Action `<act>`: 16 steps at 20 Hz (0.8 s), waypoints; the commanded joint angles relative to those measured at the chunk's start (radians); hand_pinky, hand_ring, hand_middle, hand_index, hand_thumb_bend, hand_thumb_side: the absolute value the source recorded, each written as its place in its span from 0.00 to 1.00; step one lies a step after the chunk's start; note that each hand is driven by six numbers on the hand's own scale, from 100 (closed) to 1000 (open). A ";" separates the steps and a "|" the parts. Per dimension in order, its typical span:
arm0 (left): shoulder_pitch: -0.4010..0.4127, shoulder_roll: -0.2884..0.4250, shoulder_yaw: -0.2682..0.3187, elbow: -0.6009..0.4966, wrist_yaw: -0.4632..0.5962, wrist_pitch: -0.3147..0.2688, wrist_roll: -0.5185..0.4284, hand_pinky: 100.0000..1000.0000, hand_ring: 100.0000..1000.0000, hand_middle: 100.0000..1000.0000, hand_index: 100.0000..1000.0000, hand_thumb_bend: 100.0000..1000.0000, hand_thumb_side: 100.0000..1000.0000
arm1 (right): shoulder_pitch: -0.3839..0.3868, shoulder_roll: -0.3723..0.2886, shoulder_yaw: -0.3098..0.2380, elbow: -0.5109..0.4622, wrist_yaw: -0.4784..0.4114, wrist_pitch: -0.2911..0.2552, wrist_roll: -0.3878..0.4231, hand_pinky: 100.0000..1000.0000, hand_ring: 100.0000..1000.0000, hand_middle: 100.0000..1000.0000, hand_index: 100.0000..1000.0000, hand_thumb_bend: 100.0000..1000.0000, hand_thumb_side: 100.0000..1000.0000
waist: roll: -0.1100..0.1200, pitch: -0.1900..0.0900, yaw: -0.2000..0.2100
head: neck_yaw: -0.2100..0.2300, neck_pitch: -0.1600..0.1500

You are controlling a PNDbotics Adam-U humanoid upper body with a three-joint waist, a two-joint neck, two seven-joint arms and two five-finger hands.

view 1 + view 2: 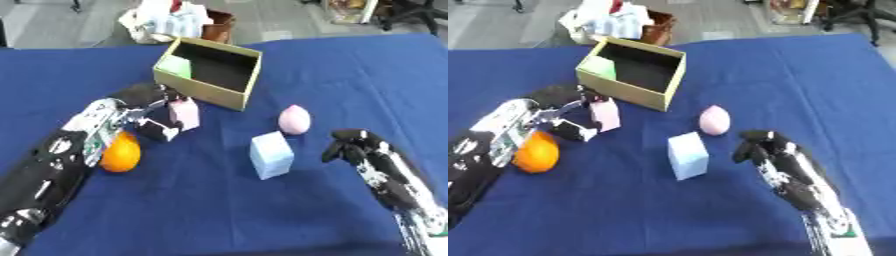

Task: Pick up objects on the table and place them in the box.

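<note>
An open cardboard box (206, 90) stands at the back of the blue table, with a green object (175, 66) inside against its left wall. My left hand (149, 105) is curled around a small pink block (185, 114) just in front of the box's near wall. An orange (121, 154) lies beside my left forearm. A pink egg-shaped object (294, 120) and a light blue cube (271, 154) sit in the middle of the table. My right hand (350, 144) is held above the table to the right of the cube with its fingers curled and nothing in it.
The blue cloth (350, 75) covers the whole table. Behind its far edge, a brown container with bundled white and light blue cloth (166, 22) stands on the floor. Chair legs (411, 12) show at the top right.
</note>
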 commanded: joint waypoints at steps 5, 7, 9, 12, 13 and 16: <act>-0.004 0.003 0.007 -0.005 0.025 0.014 0.034 0.71 0.60 0.56 0.80 0.00 0.22 | -0.013 -0.008 -0.001 -0.008 -0.004 -0.002 0.004 0.58 0.56 0.50 0.73 0.00 0.41 | -0.009 -0.008 0.000 | 0.002 0.004; -0.004 0.002 0.009 -0.013 0.042 0.023 0.059 0.69 0.54 0.50 0.74 0.00 0.19 | -0.013 -0.008 -0.001 -0.008 -0.003 -0.002 0.005 0.58 0.56 0.50 0.73 0.00 0.41 | -0.009 -0.008 0.001 | 0.003 0.004; -0.002 0.003 0.011 -0.023 0.066 0.033 0.098 0.67 0.50 0.42 0.67 0.00 0.18 | -0.014 -0.007 -0.001 -0.008 -0.004 -0.002 0.005 0.58 0.56 0.50 0.73 0.00 0.41 | -0.009 -0.008 0.000 | 0.002 0.004; 0.002 0.008 0.015 -0.051 0.112 0.048 0.156 0.66 0.47 0.37 0.64 0.00 0.17 | -0.014 -0.008 -0.001 -0.007 -0.003 -0.002 0.005 0.58 0.56 0.50 0.73 0.00 0.41 | -0.009 -0.008 0.000 | 0.003 0.004; 0.004 0.014 0.016 -0.067 0.132 0.053 0.169 0.66 0.47 0.37 0.64 0.00 0.17 | -0.015 -0.008 -0.001 -0.007 -0.003 -0.003 0.005 0.58 0.56 0.50 0.73 0.00 0.41 | -0.009 -0.008 0.000 | 0.003 0.003; 0.003 0.048 0.017 -0.139 0.201 0.072 0.171 0.66 0.47 0.36 0.64 0.00 0.16 | -0.015 -0.009 -0.001 -0.007 -0.003 -0.003 0.005 0.58 0.56 0.50 0.73 0.00 0.41 | -0.007 -0.008 0.000 | 0.000 0.003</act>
